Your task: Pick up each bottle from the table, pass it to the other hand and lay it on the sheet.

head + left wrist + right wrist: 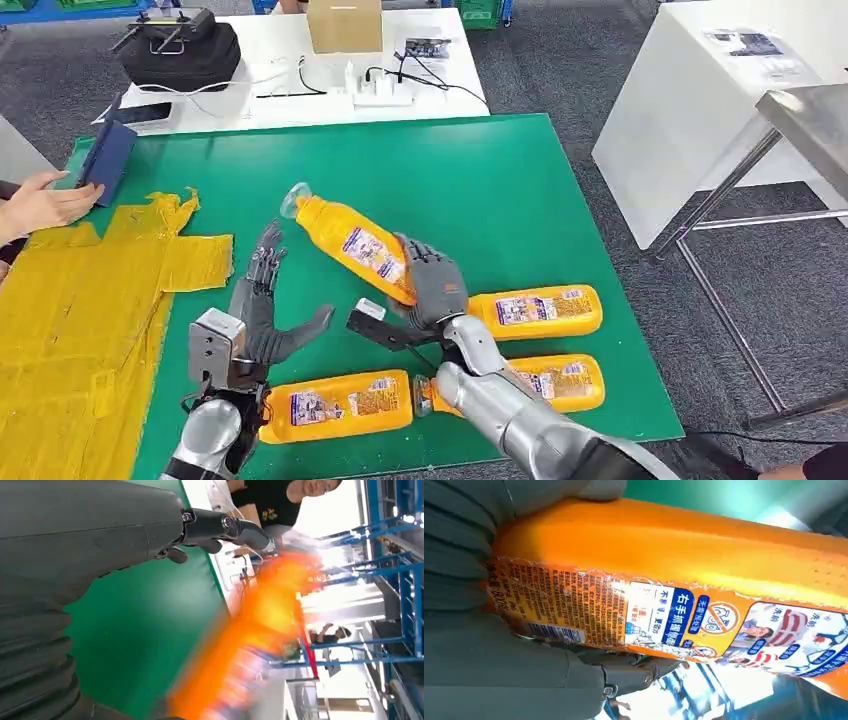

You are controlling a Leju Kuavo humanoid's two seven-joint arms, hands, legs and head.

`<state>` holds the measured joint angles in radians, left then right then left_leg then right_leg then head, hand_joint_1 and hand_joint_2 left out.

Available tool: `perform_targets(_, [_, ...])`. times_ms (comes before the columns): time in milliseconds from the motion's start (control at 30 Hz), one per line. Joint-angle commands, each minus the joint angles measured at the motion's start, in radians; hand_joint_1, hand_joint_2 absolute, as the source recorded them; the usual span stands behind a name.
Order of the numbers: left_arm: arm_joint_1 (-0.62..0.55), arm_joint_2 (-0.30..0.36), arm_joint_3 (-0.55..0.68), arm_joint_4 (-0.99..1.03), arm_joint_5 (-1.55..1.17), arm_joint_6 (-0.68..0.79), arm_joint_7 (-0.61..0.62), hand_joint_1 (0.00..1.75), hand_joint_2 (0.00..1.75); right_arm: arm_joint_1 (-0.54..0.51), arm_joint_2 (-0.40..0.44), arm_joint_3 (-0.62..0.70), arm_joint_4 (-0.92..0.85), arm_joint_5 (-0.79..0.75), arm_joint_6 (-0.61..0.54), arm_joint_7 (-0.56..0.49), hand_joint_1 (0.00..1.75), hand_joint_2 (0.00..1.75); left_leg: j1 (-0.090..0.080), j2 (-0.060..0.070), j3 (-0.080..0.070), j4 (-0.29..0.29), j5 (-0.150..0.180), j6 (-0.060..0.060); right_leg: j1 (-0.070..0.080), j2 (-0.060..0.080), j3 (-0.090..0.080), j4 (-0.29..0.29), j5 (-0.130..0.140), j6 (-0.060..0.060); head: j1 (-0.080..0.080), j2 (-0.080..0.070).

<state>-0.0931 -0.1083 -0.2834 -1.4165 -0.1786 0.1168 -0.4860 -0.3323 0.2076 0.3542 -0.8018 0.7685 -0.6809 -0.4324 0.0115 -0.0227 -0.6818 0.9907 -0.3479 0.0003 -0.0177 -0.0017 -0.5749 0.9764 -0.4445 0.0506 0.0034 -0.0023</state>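
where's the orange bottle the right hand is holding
In the head view, the orange plastic bottle is mid-table, tilted above the green mat, gripped by the right hand.

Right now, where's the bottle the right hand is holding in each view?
Head view: the held bottle is mid-picture, tilted, cap up-left, gripped by the right hand, with the left hand open beside it.
Left wrist view: an orange blur beyond the fingers, probably that bottle.
Right wrist view: it spans the picture, label facing the camera.
Shared landmark: the green mat.

The held bottle [684,575] has a label [659,617] reading "右手抓握" and, sideways, "800".
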Motion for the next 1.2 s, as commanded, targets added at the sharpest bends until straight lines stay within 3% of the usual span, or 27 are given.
perform_targets(33, [0.023,0.01,0.02,-0.038,-0.009,0.005,0.008,0.0,1.75,0.154,0.056,-0.28,-0.363,-0.054,-0.017,-0.04,1.75,1.75,0.0,-0.002,0.003,0.0,-0.002,0.0,0.0,-0.003,0.004,0.0,-0.003,-0.002,0.001,0.0])
perform_targets(100, [0.021,0.01,0.02,-0.037,-0.012,0.007,0.009,0.0,1.75,0.16,0.074,-0.307,-0.387,-0.087,-0.017,-0.071,1.75,1.75,0.0,0.0,0.002,0.0,-0.002,0.0,0.0,-0.002,0.002,0.0,-0.002,-0.002,0.001,0.0])
perform_targets(200, [0.026,0.014,0.004,-0.065,-0.021,0.02,0.014,0.0,1.75,0.26,0.071,-0.282,-0.593,-0.351,-0.017,-0.193,1.75,1.75,0.0,0.001,0.001,0.0,-0.003,-0.001,0.0,-0.001,0.0,0.001,-0.002,-0.003,0.001,0.0])
perform_targets(233, [0.024,0.02,-0.007,-0.078,-0.015,0.012,0.03,0.0,1.75,0.301,0.038,-0.231,-0.684,-0.416,0.018,-0.179,1.75,1.75,0.0,0.0,0.003,0.002,-0.004,-0.001,0.0,-0.003,0.003,0.002,-0.004,-0.004,0.001,0.0])
perform_targets(267, [0.017,0.037,-0.028,-0.091,0.002,-0.02,0.049,0.0,1.75,0.333,-0.017,-0.153,-0.744,-0.477,0.146,-0.147,1.75,1.75,0.0,-0.003,0.003,0.002,-0.004,0.0,0.0,-0.006,0.003,0.001,-0.005,-0.004,0.001,0.0])
perform_targets(300, [0.012,0.042,-0.035,-0.097,0.008,-0.031,0.055,0.0,1.75,0.349,-0.022,-0.138,-0.757,-0.478,0.159,-0.143,1.75,1.75,0.0,-0.004,0.002,0.001,-0.003,0.0,0.0,-0.006,0.002,0.001,-0.004,-0.003,0.001,0.0])
perform_targets(367, [0.0,0.06,-0.06,-0.115,0.056,-0.1,0.063,0.0,1.75,0.361,-0.085,-0.026,-0.702,-0.429,0.317,-0.118,1.75,1.75,0.0,-0.003,0.004,0.001,-0.004,0.0,0.0,-0.005,0.004,0.0,-0.005,-0.003,0.001,0.0])
perform_targets(467, [-0.02,0.068,-0.086,-0.127,0.112,-0.172,0.064,0.0,1.75,0.345,-0.098,0.051,-0.555,-0.334,0.337,-0.147,1.75,1.75,0.001,0.001,0.009,0.002,-0.007,0.0,0.001,-0.001,0.01,-0.001,-0.006,-0.004,0.001,0.0])
perform_targets(533, [-0.028,0.068,-0.096,-0.131,0.126,-0.189,0.067,0.0,1.75,0.33,-0.09,0.068,-0.482,-0.318,0.318,-0.169,1.75,1.75,0.001,0.005,0.007,0.0,-0.006,-0.001,0.002,0.003,0.006,-0.002,-0.003,-0.004,0.001,0.0])
perform_targets(833, [-0.032,0.075,-0.106,-0.13,0.133,-0.202,0.063,0.0,1.75,0.323,-0.099,0.074,-0.481,-0.32,0.354,-0.15,1.75,1.75,0.0,0.003,0.006,0.0,-0.005,-0.001,0.001,0.001,0.005,-0.001,-0.004,-0.004,0.001,0.0])
perform_targets(1000, [-0.067,0.075,-0.144,-0.135,0.165,-0.257,0.077,0.0,1.75,0.277,-0.106,0.194,-0.335,-0.16,0.325,-0.16,1.75,1.75,0.001,0.003,0.002,-0.001,-0.003,-0.001,0.001,0.001,0.002,-0.002,-0.002,-0.003,0.001,0.0])
perform_targets(1200, [-0.08,0.07,-0.172,-0.114,0.211,-0.314,0.084,0.0,1.75,0.232,-0.101,0.277,-0.279,-0.052,0.276,-0.122,1.75,1.75,0.001,0.005,0.006,0.0,-0.005,-0.001,0.001,0.002,0.006,-0.001,-0.003,-0.004,0.001,0.0])
